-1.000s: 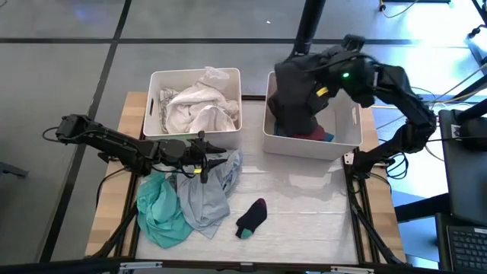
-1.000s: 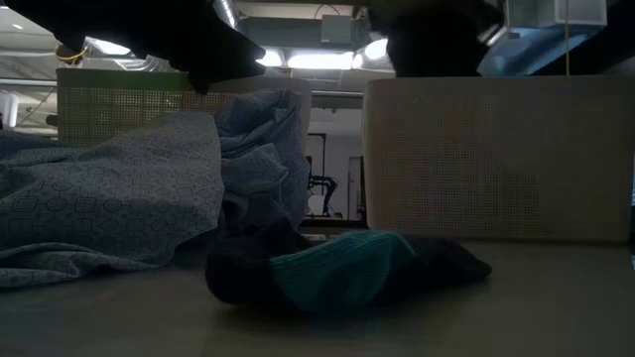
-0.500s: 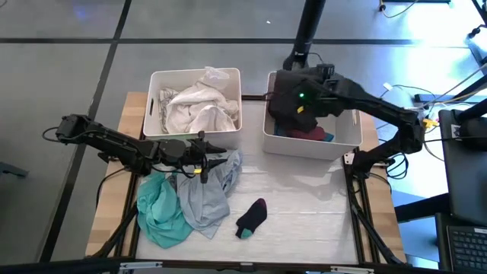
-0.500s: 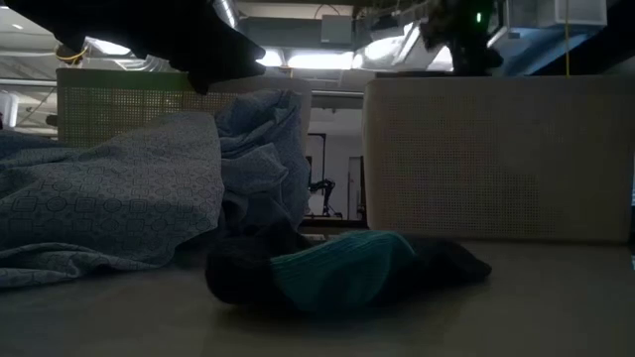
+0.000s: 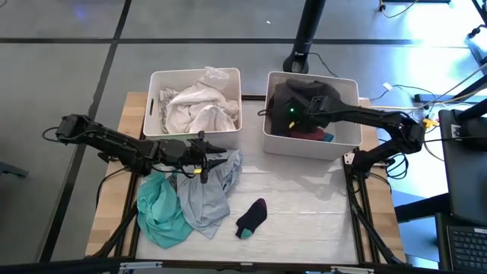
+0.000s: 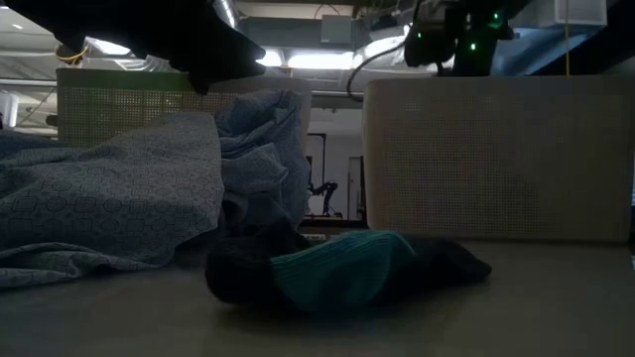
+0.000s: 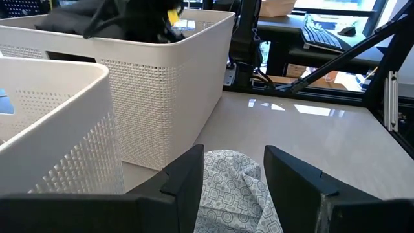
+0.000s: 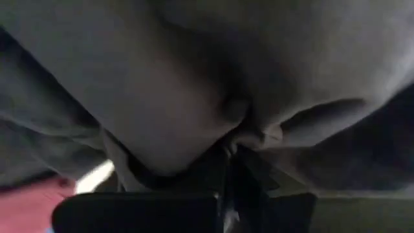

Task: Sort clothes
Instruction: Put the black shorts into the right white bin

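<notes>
We judge the step as dropping the black garment into the right bin; our right gripper sits inside it, clenched on that cloth. Next it should let go and lift out, while the left gripper, released, hovers over the patterned grey-blue garment left of that bin.

Two white perforated plastic bins stand side by side at the table's far edge — the left bin and the right bin. Beyond the table, a black stand base sits on the grey floor, and a keyboard lies off to the right.
</notes>
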`<action>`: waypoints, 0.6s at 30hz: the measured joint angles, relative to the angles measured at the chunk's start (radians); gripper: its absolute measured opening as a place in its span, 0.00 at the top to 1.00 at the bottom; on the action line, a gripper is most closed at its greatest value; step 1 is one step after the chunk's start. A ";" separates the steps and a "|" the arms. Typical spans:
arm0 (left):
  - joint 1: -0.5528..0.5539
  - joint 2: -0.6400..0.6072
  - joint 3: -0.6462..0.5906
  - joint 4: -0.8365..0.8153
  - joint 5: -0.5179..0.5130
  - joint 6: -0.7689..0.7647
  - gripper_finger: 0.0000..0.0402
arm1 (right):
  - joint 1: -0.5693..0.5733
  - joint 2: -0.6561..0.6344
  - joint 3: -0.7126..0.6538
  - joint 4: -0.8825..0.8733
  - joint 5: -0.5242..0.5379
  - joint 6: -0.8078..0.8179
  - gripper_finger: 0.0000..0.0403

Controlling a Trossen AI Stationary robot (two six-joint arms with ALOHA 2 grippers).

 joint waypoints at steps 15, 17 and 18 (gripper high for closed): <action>0.000 0.000 0.000 0.000 0.000 0.000 0.62 | 0.000 -0.001 -0.165 0.220 -0.023 0.000 0.96; 0.000 0.000 0.000 0.000 0.000 0.002 0.62 | 0.000 -0.001 -0.165 0.220 -0.023 -0.003 0.96; 0.000 0.001 0.000 0.000 0.000 0.003 0.62 | 0.000 -0.001 -0.165 0.220 -0.022 -0.003 0.96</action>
